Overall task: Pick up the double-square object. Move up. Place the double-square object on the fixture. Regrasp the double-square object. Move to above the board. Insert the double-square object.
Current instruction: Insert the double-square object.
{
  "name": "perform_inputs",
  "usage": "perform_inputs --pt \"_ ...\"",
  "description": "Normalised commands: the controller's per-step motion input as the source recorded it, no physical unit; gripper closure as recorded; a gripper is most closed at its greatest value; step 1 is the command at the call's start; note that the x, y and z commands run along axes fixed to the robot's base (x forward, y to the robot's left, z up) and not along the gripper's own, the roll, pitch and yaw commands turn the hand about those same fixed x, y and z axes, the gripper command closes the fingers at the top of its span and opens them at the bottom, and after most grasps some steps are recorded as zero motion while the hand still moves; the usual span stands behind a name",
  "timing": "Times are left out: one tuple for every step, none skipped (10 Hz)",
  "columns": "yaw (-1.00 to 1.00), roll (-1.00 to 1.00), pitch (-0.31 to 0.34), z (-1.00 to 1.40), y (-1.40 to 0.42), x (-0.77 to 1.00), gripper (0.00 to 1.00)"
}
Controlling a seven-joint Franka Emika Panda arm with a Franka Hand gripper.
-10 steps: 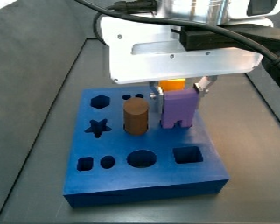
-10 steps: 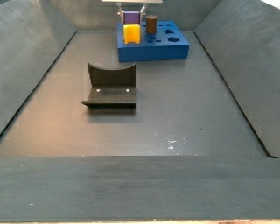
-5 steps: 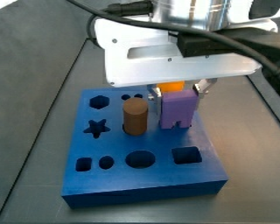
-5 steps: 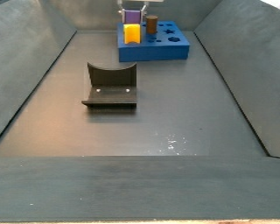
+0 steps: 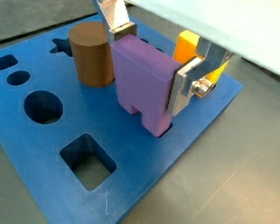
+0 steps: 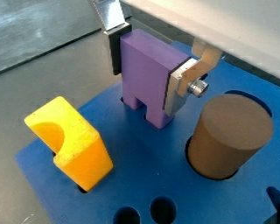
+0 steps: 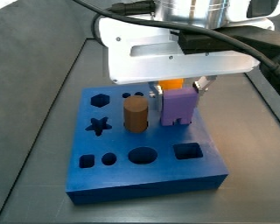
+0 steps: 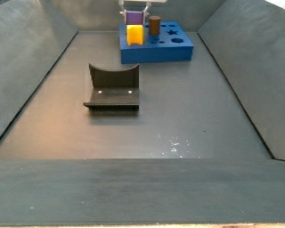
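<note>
- The gripper (image 5: 152, 54) hangs over the blue board (image 5: 178, 171), its two silver fingers (image 5: 185, 80) closed flat against opposite faces of the purple block (image 5: 145, 80), which fills the narrow gap between them.
- In both wrist views the purple block (image 6: 150, 70) stands upright in the grip, and its notched lower end is down at the board's top face; whether it has entered a hole cannot be told.
- A side view shows the same hold from farther off: gripper (image 7: 180, 86) above, purple block (image 7: 178, 107) below it, on the board (image 7: 143, 178).
- A brown cylinder (image 5: 92, 54) stands upright in the board just beside the gripped block, next to one finger, not touching it (image 6: 229, 135).
- A yellow block (image 6: 70, 142) with a curved notch stands on the board on a different side of the purple block from the cylinder, close by but apart (image 5: 189, 46).
- An empty square hole (image 5: 88, 162) lies in the board in front of the gripper, and a round one (image 5: 42, 106) near it.
- The dark fixture (image 8: 111, 87) sits on the floor well away from the gripper (image 8: 135, 12), apart from the board (image 8: 158, 51).
</note>
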Motion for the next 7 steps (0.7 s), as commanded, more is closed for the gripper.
perform_inputs --pt "0.00 0.00 0.000 -0.01 0.03 0.00 1.00" --pt "0.00 0.00 0.000 -0.13 0.05 0.00 1.00" --pt "-0.01 0.00 0.000 -0.39 0.03 0.00 1.00" --pt "0.00 0.01 0.000 -0.47 0.02 0.00 1.00" --pt "0.00 0.01 0.000 -0.32 0.01 0.00 1.00" --pt "0.00 0.04 0.000 -0.05 0.00 0.00 1.00" --pt "0.00 0.00 0.000 0.00 0.00 0.00 1.00"
